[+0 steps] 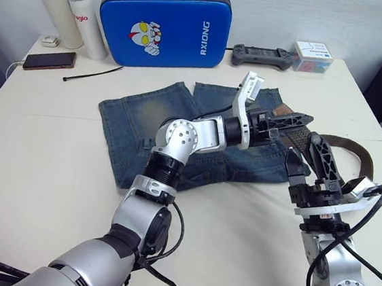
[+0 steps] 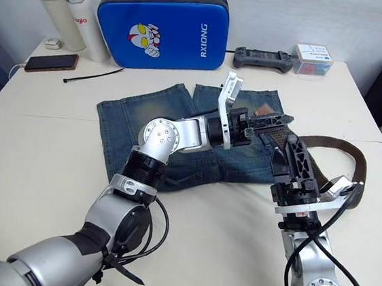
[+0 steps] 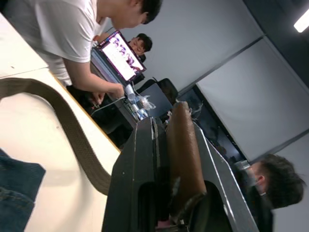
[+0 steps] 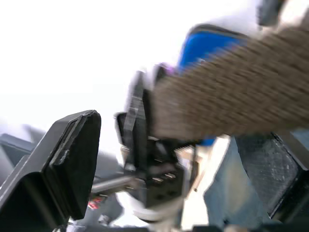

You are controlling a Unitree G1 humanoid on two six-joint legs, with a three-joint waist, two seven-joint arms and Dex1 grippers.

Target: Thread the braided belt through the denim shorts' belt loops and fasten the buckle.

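The denim shorts [image 1: 145, 121] lie flat mid-table, waistband toward the front. My left gripper [image 1: 290, 121] hovers by the shorts' right edge, shut on the braided belt's tan leather end [image 3: 183, 154]. From there the dark woven strap [image 1: 342, 140] runs right and curls back near the table's right edge. My right gripper [image 1: 307, 154] points forward, nearly level, by the shorts' front right corner, open, with the strap [image 4: 231, 96] crossing just beyond its fingertips. I cannot make out the belt loops under the arms. The buckle is hidden.
A blue hard case [image 1: 165, 27] stands at the back, with two bottles [image 1: 55, 9], a phone [image 1: 49, 60] and a black cable tie [image 1: 92, 74] at the back left. A controller [image 1: 261, 56] and a small box [image 1: 313, 58] sit back right. People [image 3: 72, 38] work beyond the table's right side.
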